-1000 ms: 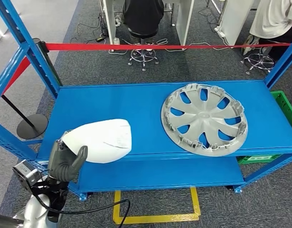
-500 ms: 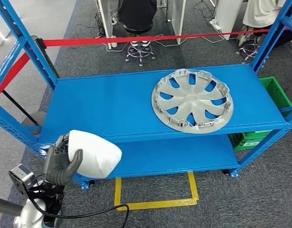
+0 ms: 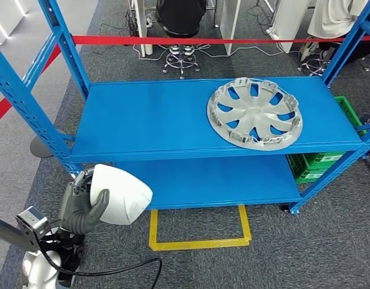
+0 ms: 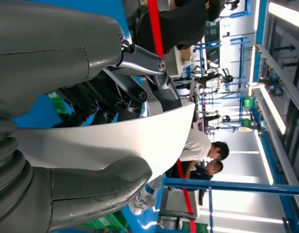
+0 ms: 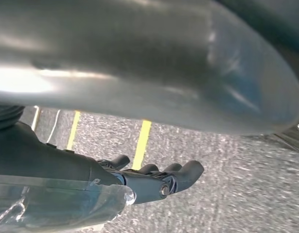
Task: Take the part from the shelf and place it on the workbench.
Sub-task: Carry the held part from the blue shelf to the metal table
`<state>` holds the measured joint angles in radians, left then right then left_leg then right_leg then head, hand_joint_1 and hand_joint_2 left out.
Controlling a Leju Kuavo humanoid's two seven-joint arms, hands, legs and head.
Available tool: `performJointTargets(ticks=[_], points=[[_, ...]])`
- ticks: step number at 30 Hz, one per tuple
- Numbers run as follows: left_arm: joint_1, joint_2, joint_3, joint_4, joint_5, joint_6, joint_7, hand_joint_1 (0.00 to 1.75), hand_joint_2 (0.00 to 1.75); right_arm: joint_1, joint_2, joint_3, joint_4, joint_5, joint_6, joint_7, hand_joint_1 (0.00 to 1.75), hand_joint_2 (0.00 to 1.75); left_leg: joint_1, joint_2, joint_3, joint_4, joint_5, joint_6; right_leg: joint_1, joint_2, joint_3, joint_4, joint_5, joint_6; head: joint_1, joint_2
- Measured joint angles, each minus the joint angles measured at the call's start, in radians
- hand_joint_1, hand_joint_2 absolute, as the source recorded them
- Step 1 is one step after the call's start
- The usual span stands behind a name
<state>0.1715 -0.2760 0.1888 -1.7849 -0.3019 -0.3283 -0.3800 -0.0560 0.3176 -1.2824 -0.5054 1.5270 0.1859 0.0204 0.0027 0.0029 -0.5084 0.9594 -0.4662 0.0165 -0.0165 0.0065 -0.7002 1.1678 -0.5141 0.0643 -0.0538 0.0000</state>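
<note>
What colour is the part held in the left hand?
White; the part shows best in the head view.

The head view looks forward and down from high on the robot at the blue shelf, the left hand at 7 o'clock. The left wrist view, turned sideways, sits close behind that same hand, sharing the white part. The right wrist view faces the carpet floor, close behind the right hand.
</note>
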Motion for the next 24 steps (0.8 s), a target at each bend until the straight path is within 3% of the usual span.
performJointTargets(ticks=[1, 2, 3, 4, 5, 6, 8, 9, 11, 12, 13, 16, 17, 18, 20, 21, 22, 24], points=[[0.001, 0.0, -0.001, 0.0, 0.0, 0.001, 0.002, 1.75, 1.75, 0.0, 0.0, 0.0, -0.001, 0.0, 0.001, 0.0, 0.0, 0.0, -0.003, 0.0, -0.016, 0.001, 0.013, 0.002, 0.001, 0.0, -0.013, 0.066, -0.036, 0.0, 0.001, 0.0], [0.001, 0.0, -0.003, 0.0, 0.0, 0.002, 0.003, 1.75, 1.75, 0.0, 0.0, 0.0, -0.002, 0.0, 0.002, 0.0, 0.0, 0.0, -0.005, 0.001, -0.032, 0.002, 0.025, 0.003, 0.003, 0.0, -0.015, 0.114, -0.046, -0.001, 0.001, 0.0], [0.002, 0.0, -0.004, 0.0, -0.001, 0.003, 0.003, 1.75, 1.75, 0.0, 0.0, 0.0, -0.003, 0.0, 0.002, 0.0, 0.0, 0.0, -0.008, 0.001, -0.049, 0.004, 0.038, 0.003, 0.005, 0.0, -0.002, 0.131, -0.032, -0.004, 0.001, 0.0], [0.002, 0.0, -0.006, 0.0, -0.001, 0.005, 0.003, 1.75, 1.75, 0.0, 0.0, -0.001, -0.004, 0.0, 0.003, 0.0, 0.0, 0.0, -0.01, 0.001, -0.066, 0.005, 0.049, 0.003, 0.007, 0.0, 0.027, 0.114, -0.004, -0.008, 0.001, 0.0], [0.002, 0.0, -0.007, 0.0, -0.001, 0.006, 0.003, 1.75, 1.75, 0.0, 0.0, -0.001, -0.005, 0.0, 0.003, 0.0, 0.0, 0.0, -0.012, 0.001, -0.08, 0.007, 0.061, 0.001, 0.009, 0.0, 0.075, 0.063, 0.022, -0.014, 0.001, 0.0], [0.002, 0.0, -0.008, 0.0, -0.002, 0.006, 0.003, 1.75, 1.75, -0.001, 0.0, -0.001, -0.006, 0.0, 0.003, 0.0, 0.0, 0.0, -0.015, 0.0, -0.092, 0.008, 0.071, -0.001, 0.012, 0.0, 0.133, -0.012, 0.029, -0.021, 0.001, 0.0], [0.002, 0.0, -0.011, 0.0, -0.002, 0.008, 0.003, 1.75, 1.75, -0.003, 0.0, -0.001, -0.009, 0.0, 0.003, -0.001, 0.0, 0.0, -0.018, 0.0, -0.104, 0.011, 0.089, -0.009, 0.017, 0.001, 0.227, -0.152, 0.007, -0.029, 0.0, 0.0], [0.002, -0.001, -0.012, 0.0, -0.002, 0.01, 0.003, 1.75, 1.75, -0.004, 0.0, -0.001, -0.01, 0.0, 0.004, -0.001, 0.0, 0.0, -0.017, 0.0, -0.107, 0.011, 0.098, -0.014, 0.02, 0.001, 0.245, -0.187, -0.005, -0.032, 0.0, 0.0], [0.004, -0.001, -0.014, 0.0, -0.001, 0.012, 0.003, 1.75, 1.75, -0.002, 0.001, -0.001, -0.012, 0.001, 0.006, -0.001, 0.0, 0.0, -0.014, 0.0, -0.113, 0.011, 0.111, -0.025, 0.021, 0.001, 0.233, -0.197, 0.007, -0.042, 0.0, 0.0], [0.005, -0.001, -0.014, 0.0, -0.001, 0.013, 0.003, 1.75, 1.75, -0.001, 0.002, -0.001, -0.013, 0.001, 0.006, -0.001, 0.0, 0.0, -0.013, 0.0, -0.12, 0.017, 0.097, -0.031, 0.019, -0.001, 0.223, -0.197, 0.017, -0.049, 0.0, 0.0], [0.007, 0.0, -0.014, 0.0, 0.0, 0.013, 0.003, 1.75, 1.75, 0.0, 0.003, -0.001, -0.015, 0.001, 0.006, -0.002, 0.0, 0.0, -0.011, -0.001, -0.13, 0.04, 0.063, -0.038, 0.017, -0.003, 0.211, -0.198, 0.03, -0.055, -0.002, 0.0], [0.007, 0.0, -0.013, 0.0, 0.001, 0.014, 0.003, 1.75, 1.75, 0.001, 0.003, -0.001, -0.018, 0.002, 0.006, -0.004, 0.0, 0.0, -0.004, -0.002, -0.175, 0.214, -0.091, -0.054, 0.015, -0.005, 0.164, -0.196, 0.072, -0.062, -0.007, 0.0], [0.007, 0.0, -0.013, 0.0, 0.002, 0.014, 0.003, 1.75, 1.75, 0.002, 0.003, -0.001, -0.019, 0.003, 0.006, -0.004, 0.0, 0.0, -0.002, -0.002, -0.181, 0.269, -0.108, -0.057, 0.015, -0.005, 0.146, -0.195, 0.085, -0.061, -0.007, 0.0], [0.007, 0.001, -0.013, 0.0, 0.002, 0.014, 0.003, 1.75, 1.75, 0.002, 0.003, -0.001, -0.019, 0.003, 0.006, -0.004, 0.0, 0.0, 0.0, -0.002, -0.174, 0.296, -0.099, -0.06, 0.014, -0.006, 0.128, -0.193, 0.097, -0.059, -0.007, 0.0], [0.005, 0.001, -0.013, 0.0, 0.003, 0.014, 0.002, 1.75, 1.75, 0.002, 0.003, -0.001, -0.019, 0.003, 0.006, -0.006, 0.0, 0.0, 0.003, -0.002, -0.116, 0.258, -0.043, -0.063, 0.011, -0.007, 0.094, -0.186, 0.119, -0.052, -0.007, 0.0], [0.004, 0.001, -0.013, 0.0, 0.004, 0.014, 0.001, 1.75, 1.75, 0.002, 0.003, -0.001, -0.02, 0.003, 0.006, -0.007, 0.0, 0.0, 0.006, -0.002, -0.064, 0.197, -0.026, -0.066, 0.01, -0.006, 0.08, -0.181, 0.129, -0.047, -0.008, 0.0], [0.001, 0.001, -0.014, 0.0, 0.004, 0.015, 0.0, 1.75, 1.75, 0.002, 0.003, -0.001, -0.021, 0.003, 0.005, -0.009, 0.0, 0.0, 0.007, -0.003, -0.008, 0.12, -0.027, -0.065, 0.01, -0.005, 0.067, -0.176, 0.138, -0.042, -0.009, 0.0], [-0.004, 0.001, -0.015, 0.0, 0.004, 0.016, -0.005, 1.75, 1.75, 0.002, 0.003, -0.001, -0.025, 0.003, 0.005, -0.014, 0.0, 0.0, 0.006, -0.006, 0.063, 0.01, -0.051, -0.054, 0.011, -0.004, 0.052, -0.17, 0.158, -0.03, -0.01, 0.0]])
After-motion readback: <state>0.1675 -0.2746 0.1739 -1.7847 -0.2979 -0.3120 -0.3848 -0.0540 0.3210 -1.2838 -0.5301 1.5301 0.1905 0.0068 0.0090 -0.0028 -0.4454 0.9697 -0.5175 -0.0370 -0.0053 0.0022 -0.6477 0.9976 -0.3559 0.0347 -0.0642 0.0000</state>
